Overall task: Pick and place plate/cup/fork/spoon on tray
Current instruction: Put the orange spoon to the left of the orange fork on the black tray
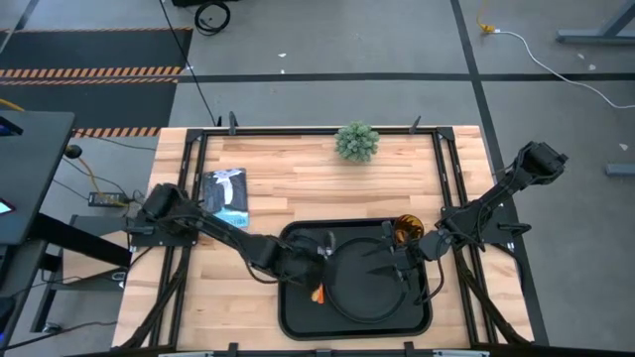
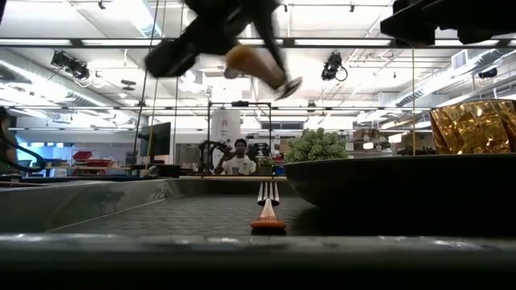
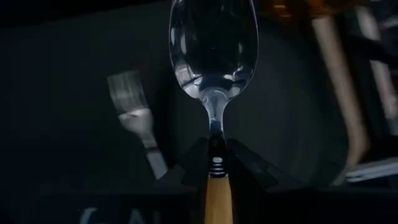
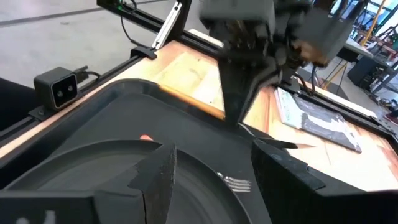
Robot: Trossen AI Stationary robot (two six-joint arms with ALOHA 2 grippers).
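Note:
The black tray (image 1: 298, 322) lies at the table's near middle. The round black plate (image 1: 369, 288) rests on it, and the amber cup (image 1: 408, 230) stands at the tray's far right corner. The fork (image 2: 268, 196) lies flat on the tray left of the plate, its handle end orange (image 1: 317, 294). My left gripper (image 1: 316, 260) is shut on the spoon (image 3: 213, 43) above the tray's left part. My right gripper (image 4: 214, 186) is open and empty over the plate's right side. My left gripper pinches the spoon between its two fingers where the orange handle meets the silver neck (image 3: 216, 177). The spoon runs crosswise to the fingers, its handle on one side and its bowl on the other. It is lifted clear of the tray, with its bowl (image 2: 290, 87) slanting downward.
A small green plant (image 1: 357, 141) stands at the table's far middle. A flat printed package (image 1: 226, 195) lies at the left. Dark rails (image 1: 451, 169) run along the table's sides. A person (image 2: 239, 157) sits in the room beyond the table.

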